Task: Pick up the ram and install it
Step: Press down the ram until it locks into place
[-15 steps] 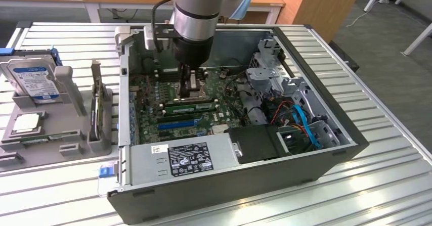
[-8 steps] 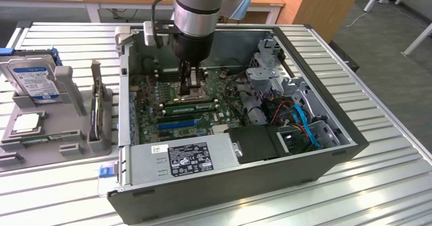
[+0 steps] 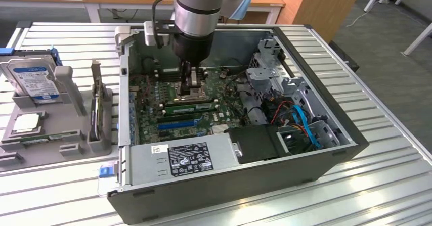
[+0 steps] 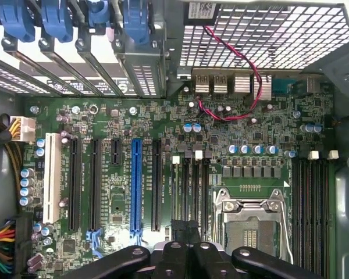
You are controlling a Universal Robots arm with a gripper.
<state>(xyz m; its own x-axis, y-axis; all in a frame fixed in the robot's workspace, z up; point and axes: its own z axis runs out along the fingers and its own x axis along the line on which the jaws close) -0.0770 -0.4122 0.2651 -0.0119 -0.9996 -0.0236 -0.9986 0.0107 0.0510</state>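
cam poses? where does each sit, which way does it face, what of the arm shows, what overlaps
Exterior view: off the arm, raised, looking down at the open PC case on a slatted table; shows the arm and gripper inside the case.
Wrist view: on the wrist, facing straight down at the motherboard; dark gripper parts show at the frame edge.
Shared: motherboard, empty CPU socket, gripper.

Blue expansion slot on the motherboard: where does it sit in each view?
Exterior view: the blue expansion slot lies between the processor socket and the labelled power supply.
Wrist view: it is the long blue strip among black slots.
Shared landmark: the metal-framed processor socket.
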